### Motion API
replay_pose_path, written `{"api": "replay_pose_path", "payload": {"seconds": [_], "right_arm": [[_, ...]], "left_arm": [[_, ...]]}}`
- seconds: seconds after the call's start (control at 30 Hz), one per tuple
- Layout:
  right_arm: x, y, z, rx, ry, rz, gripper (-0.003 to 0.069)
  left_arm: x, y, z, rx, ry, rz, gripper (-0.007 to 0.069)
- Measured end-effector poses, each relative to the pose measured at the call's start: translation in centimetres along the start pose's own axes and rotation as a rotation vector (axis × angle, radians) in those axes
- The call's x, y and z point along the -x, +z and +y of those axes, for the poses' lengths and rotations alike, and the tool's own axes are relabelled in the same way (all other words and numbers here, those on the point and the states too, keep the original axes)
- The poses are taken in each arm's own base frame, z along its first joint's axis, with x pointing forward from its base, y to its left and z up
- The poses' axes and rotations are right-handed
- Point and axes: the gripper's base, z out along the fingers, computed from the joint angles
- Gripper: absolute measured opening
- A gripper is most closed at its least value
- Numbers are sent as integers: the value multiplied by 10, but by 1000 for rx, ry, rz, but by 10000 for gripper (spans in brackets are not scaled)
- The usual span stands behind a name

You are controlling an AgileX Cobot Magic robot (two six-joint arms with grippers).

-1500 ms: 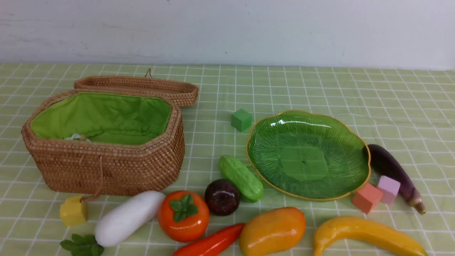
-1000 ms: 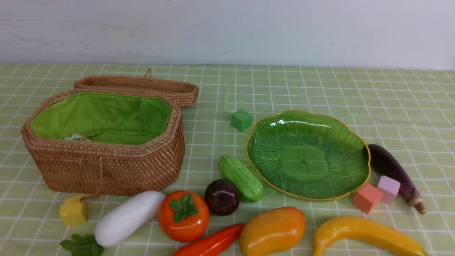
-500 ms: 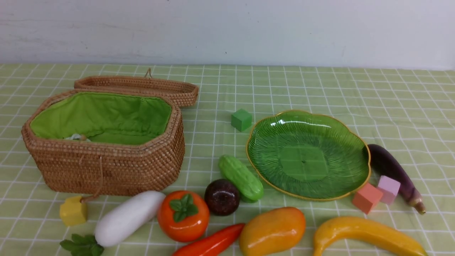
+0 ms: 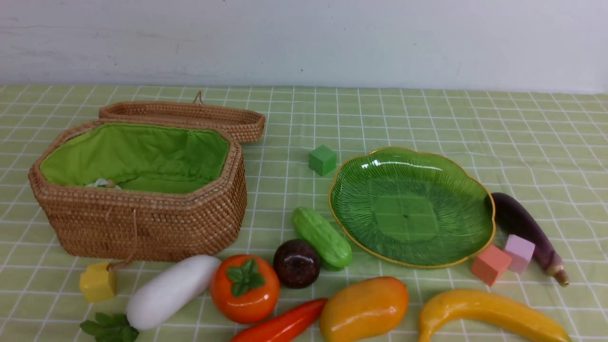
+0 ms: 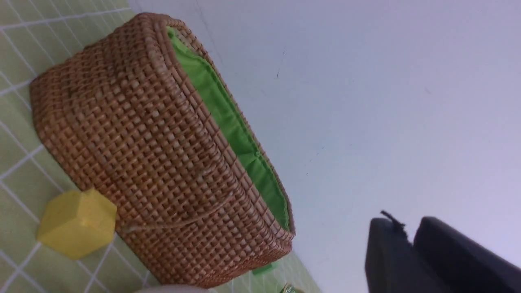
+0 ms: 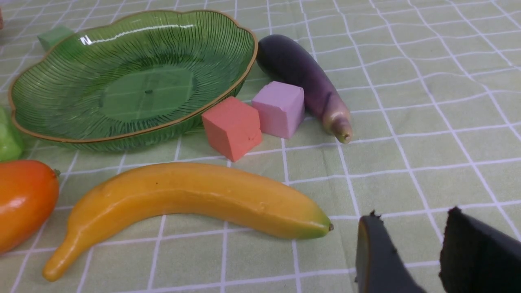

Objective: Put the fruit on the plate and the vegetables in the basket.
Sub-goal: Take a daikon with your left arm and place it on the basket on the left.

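Fruit (image 4: 365, 308) and vegetables (image 4: 323, 237) left unmoved on tabletop (image 4: 294, 114)

Across the lower frame, the same layout is kept as before; basket (image 4: 142, 228) upper left, plate (image 4: 408, 213) right of centre. Left gripper (image 5: 409, 230) is nearly closed; right gripper (image 6: 411, 219) is parted.

With twelve pointing away from you, the plate (image 4: 408, 213) has the eggplant (image 4: 527, 228) at four o'clock, two cubes (image 4: 491, 264) at its five, the banana (image 4: 489, 308) beyond them at five, the mango (image 4: 365, 308) at seven, the cucumber (image 4: 323, 237) at eight, a lone cube (image 4: 323, 160) at ten and the basket (image 4: 142, 223) at nine; your basket has its lid (image 4: 183, 114) at one, the radish (image 4: 171, 292) at five and the corner cube (image 4: 97, 281) at seven; the ball (image 4: 297, 263) sits between cucumber and capped fruit (image 4: 244, 288), with the pepper (image 4: 285, 323) at that fruit's five
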Motion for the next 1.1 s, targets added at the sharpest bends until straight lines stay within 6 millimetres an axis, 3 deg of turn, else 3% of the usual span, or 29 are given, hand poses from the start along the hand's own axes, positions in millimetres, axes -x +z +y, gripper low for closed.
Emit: {"api": "replay_pose_path", "payload": {"seconds": [0.07,0.3,0.43,0.6,0.73,0.83,0.93,0.97,1.0,1.1], "right_arm": [[0,0,0,-2,-5,0,240],[3,1,-2,-22,-89,-55,240],[11,0,2,38,78,-149,240],[24,-3,6,127,359,-270,240],[32,-6,7,172,467,-349,239],[37,-9,10,188,494,-313,227],[72,-29,23,250,411,-188,192],[74,-30,24,252,400,-177,190],[99,-39,33,293,279,-50,177],[121,-46,44,338,133,94,174]], "left_arm": [[1,0,-8,-6,44,39,-13],[9,8,-69,19,385,379,-13],[10,24,-92,92,545,671,-13],[12,48,-96,212,644,881,-13],[10,63,-94,232,659,923,-13],[4,65,-95,182,712,972,-13],[-8,65,-98,107,786,1067,-13],[-9,66,-97,107,792,1073,-13],[-12,69,-98,91,836,1103,-13],[-15,74,-99,93,866,1119,-13]]}}
